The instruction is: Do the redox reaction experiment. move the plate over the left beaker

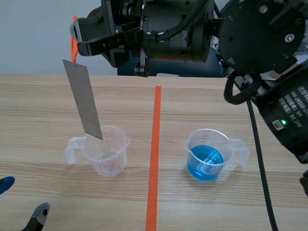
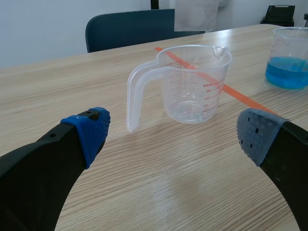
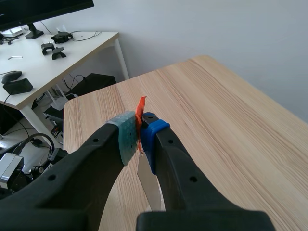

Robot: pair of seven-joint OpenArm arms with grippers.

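— How far along is the move of the plate?

— Nearly done, I'd say. The right gripper, on the arm that reaches across the far side of the table to its left half, is pinching a tab on the top edge of the grey metal plate. The right wrist view shows an orange tab on that edge, caught between the two pads. The plate hangs tilted, its lower corner down at the far rim of the left beaker.

— Is it in the beaker?

— It doesn't look so. From the left wrist view the plate's lower edge sits above the rim, with a gap showing. I can't tell whether it is square over the mouth or a little to the far side.

— And the beaker itself?

— Clear plastic, upright, seemingly empty, left of the orange tape line. The right beaker, holding blue liquid, stands well apart on the other side of the line.

— The other arm?

— The left gripper sits low at the near left with fingers spread wide, holding nothing, facing the left beaker.

— What's left, then?

— At most a small centring over the mouth.
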